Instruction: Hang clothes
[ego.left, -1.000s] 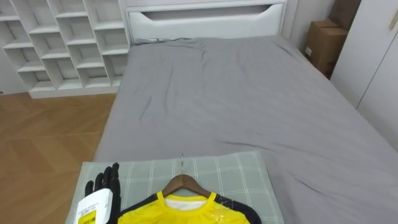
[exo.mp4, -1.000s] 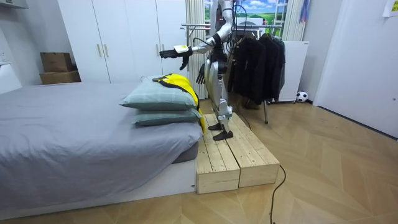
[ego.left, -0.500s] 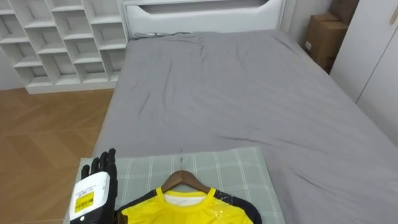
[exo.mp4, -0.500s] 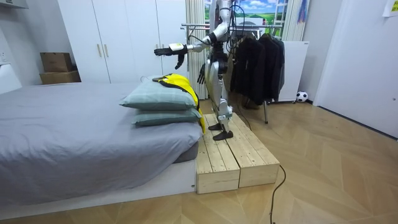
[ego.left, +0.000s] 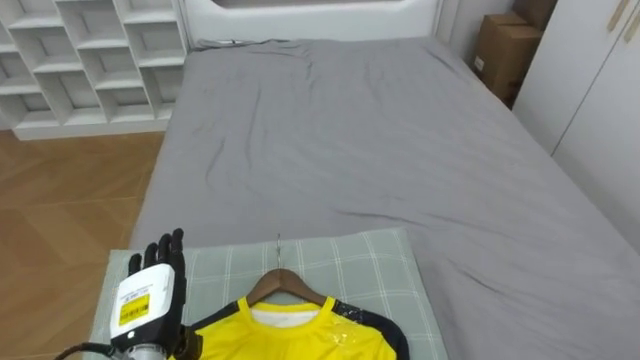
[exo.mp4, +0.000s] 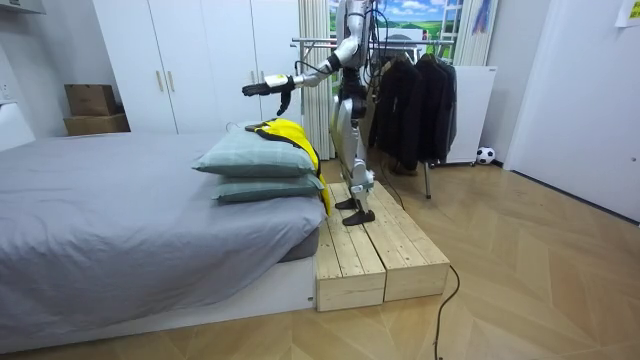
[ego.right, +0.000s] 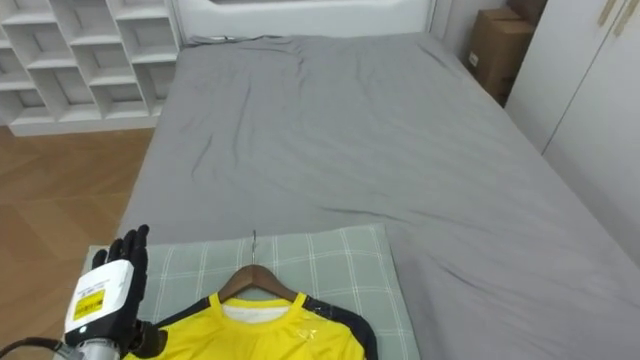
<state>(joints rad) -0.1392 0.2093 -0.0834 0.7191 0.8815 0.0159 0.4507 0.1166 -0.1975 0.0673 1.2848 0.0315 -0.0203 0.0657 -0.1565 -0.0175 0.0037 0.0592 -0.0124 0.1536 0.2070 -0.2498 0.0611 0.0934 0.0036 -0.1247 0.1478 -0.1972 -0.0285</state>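
A yellow shirt with dark trim lies on a wooden hanger, its metal hook pointing up the bed. Both rest on a green checked pillow at the near end of the grey bed. My left hand hovers open over the pillow's left part, fingers straight, beside the shirt and apart from the hanger. In the room view I stand on a wooden platform at the bed's end, left hand stretched out above the stacked pillows. My right hand hangs by my hip.
A white cubby shelf stands beyond the bed on the left. A cardboard box and white wardrobe doors are on the right. Behind me a clothes rack holds several dark garments.
My left arm has stretched farther out over the pillows. The eye view has shifted a little; the shirt and hanger lie where they were.
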